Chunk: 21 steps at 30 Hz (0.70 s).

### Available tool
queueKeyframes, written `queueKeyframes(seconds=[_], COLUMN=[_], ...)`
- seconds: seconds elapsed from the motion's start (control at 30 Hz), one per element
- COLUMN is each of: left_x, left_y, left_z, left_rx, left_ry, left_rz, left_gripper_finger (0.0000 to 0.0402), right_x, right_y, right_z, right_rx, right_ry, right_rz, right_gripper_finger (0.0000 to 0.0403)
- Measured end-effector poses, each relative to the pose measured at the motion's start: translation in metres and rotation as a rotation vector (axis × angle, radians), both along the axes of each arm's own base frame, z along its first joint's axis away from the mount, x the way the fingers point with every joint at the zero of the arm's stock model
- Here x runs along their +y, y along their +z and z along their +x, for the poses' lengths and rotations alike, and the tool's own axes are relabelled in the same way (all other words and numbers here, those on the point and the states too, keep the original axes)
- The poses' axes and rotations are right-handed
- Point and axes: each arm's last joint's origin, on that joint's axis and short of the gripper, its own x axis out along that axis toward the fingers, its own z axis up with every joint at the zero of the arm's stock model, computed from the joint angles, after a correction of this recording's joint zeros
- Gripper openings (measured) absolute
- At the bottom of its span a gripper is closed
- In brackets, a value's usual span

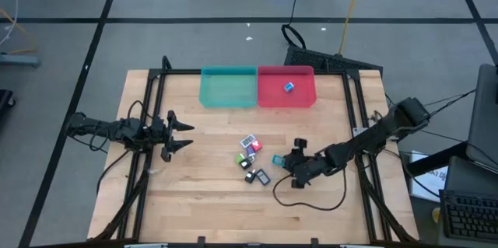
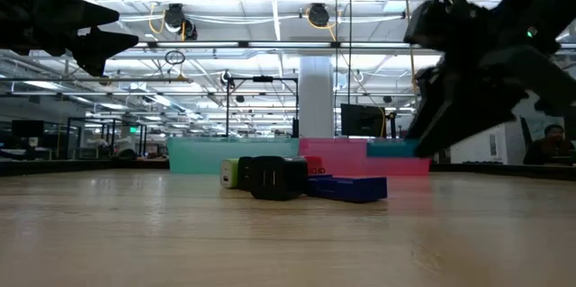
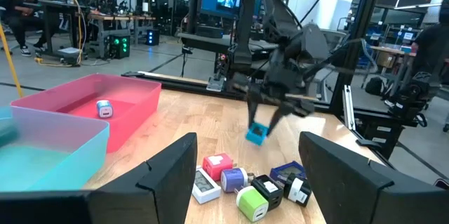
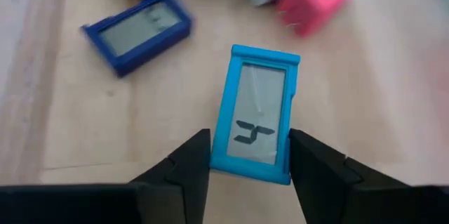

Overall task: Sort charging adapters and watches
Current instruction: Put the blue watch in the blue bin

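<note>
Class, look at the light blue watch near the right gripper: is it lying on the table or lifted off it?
Lifted. The light blue watch sits clamped between the right gripper fingers, and the left wrist view shows it hanging clear above the table.

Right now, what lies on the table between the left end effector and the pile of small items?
Nothing: in the high view, bare wood separates the left end effector from the pile.
</note>
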Motion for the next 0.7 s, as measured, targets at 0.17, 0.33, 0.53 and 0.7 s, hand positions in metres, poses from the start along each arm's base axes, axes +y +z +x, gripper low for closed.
queueKeyframes(seconds=[0.17,0.33,0.53,0.7], left_x=[0.000,0.000,0.000,0.000], left_y=[0.000,0.000,0.006,0.012], left_z=[0.000,0.000,0.000,-0.001], left_rx=[0.000,0.000,-0.062,-0.120], left_ry=[0.000,0.000,0.001,-0.003], left_rz=[0.000,0.000,-0.014,-0.056], left_gripper_finger=[0.0253,0.0253,0.0253,0.0253], right_x=[-0.010,-0.023,-0.041,-0.049], right_y=[0.025,0.040,0.046,0.052], right_z=[-0.014,-0.033,-0.054,-0.058], right_rx=[-0.039,-0.128,-0.242,-0.374], right_ry=[-0.050,-0.114,-0.189,-0.159], right_rz=[-0.091,-0.150,-0.098,-0.110], right_gripper_finger=[0.0158,0.0154,0.0158,0.0156])
